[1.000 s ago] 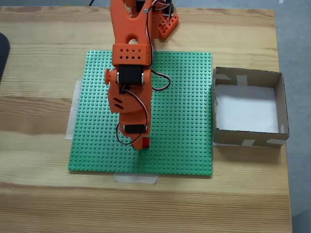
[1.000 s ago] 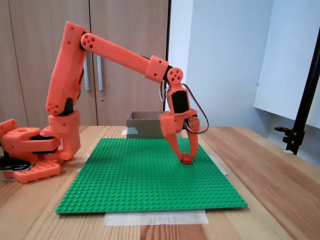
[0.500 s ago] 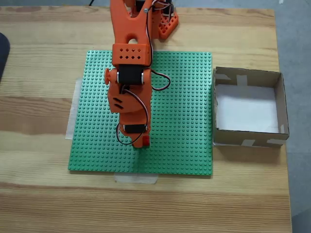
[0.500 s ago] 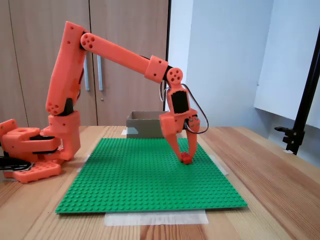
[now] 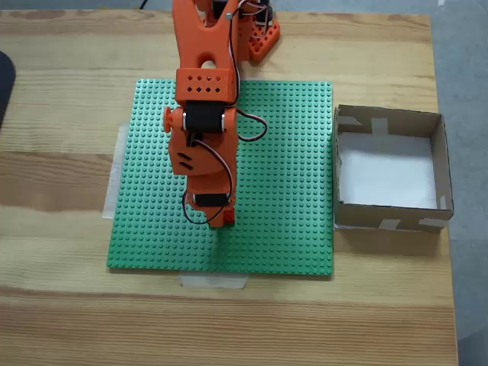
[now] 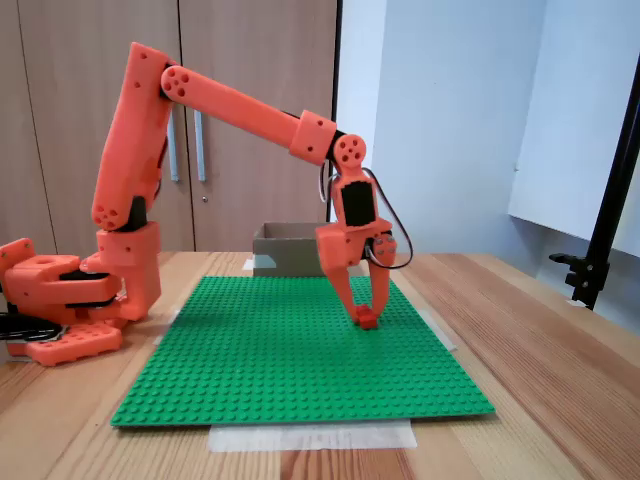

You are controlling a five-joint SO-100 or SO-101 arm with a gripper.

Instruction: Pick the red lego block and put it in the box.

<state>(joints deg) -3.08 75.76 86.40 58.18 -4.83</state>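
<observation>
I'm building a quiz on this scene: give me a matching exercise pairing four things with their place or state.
Things:
1. red lego block
2. box
3. green baseplate
4. end effector

Places or states:
A. taped flat on the wooden table
B. empty, white bottom showing, beside the baseplate's right edge in the top-down fixed view
C. pinched between the fingertips, low over the studs
D. pointing down, closed on the brick

Pairs: 1-C, 2-B, 3-A, 4-D

Bright even indoor light, soft shadows, sharp focus, no glare.
</observation>
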